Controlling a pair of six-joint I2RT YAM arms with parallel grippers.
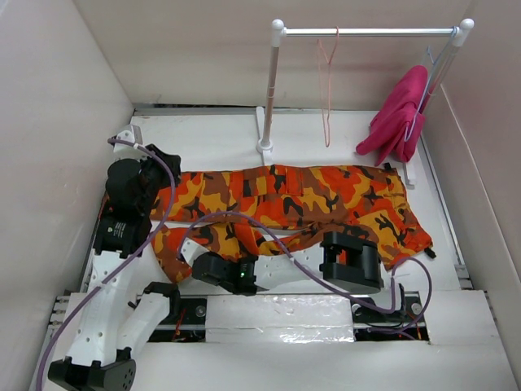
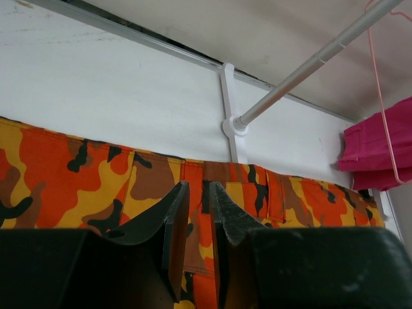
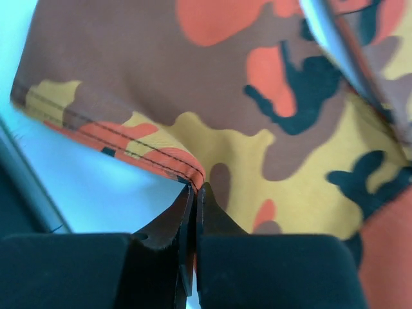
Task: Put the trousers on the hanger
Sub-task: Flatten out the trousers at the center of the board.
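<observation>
Across the bench point(image 1: 203, 138), seen from above, the trousers point(image 1: 309, 195) lie spread out flat, while the hanger point(image 1: 327, 90) hangs on the rail point(image 1: 366, 32) beside a pink garment point(image 1: 399, 114). At the left wrist, the left claw point(image 2: 196, 187) is nearly closed, holding nothing. At the right wrist, the right claw point(image 3: 195, 187) is pressed together on the trousers' stitched hem.

Beyond the left gripper point(image 2: 198, 188) at 6 o'clock: camouflage trousers point(image 2: 77, 180). Hanging at 2 o'clock: salmon-pink hanger point(image 2: 383, 109).
</observation>
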